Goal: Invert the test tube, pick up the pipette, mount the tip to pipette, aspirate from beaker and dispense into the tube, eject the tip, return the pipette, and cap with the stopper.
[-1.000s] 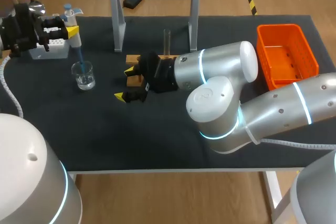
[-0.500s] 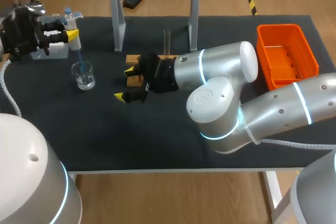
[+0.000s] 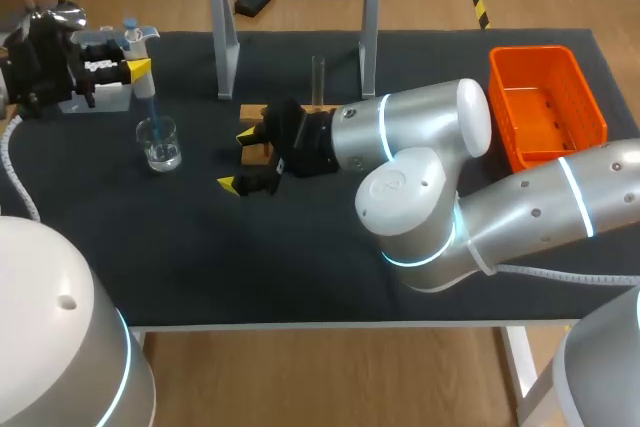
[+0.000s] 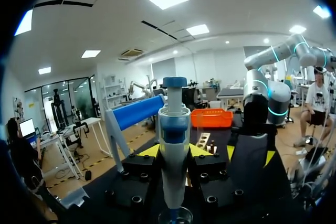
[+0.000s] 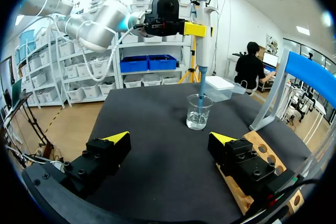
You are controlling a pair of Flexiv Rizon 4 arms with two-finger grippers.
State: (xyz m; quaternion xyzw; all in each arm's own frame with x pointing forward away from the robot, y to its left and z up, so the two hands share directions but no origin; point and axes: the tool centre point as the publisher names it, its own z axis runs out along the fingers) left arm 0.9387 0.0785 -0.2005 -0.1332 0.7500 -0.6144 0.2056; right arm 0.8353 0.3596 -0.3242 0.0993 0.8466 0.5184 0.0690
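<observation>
Black-covered counter [image 3: 300, 267], head view: at the far left corner the left fingers [image 3: 138, 67] are clamped on the pipette [image 3: 140, 42], held upright beside a white box [image 3: 100, 97]. The pipette has a white body with a pale blue top, and its blue tip [image 3: 152, 112] reaches down into the clear beaker [image 3: 160, 143], which holds some clear liquid. The right fingers [image 3: 229, 184] are spread and hold nothing, at mid-counter against a wooden rack [image 3: 252, 113]. A clear test tube [image 3: 318, 77] stands upright in that rack. An orange basket [image 3: 545, 102] sits at the far right corner.

Left wrist view: both yellow tips press the pipette's white barrel from two sides; a blue band and blue cap show above. The beaker's rim lies directly under it.

Right wrist view: the fingers stand wide apart with bare counter between. The beaker stands ahead of them with the blue tip inside it. The rack lies just beside one finger.
</observation>
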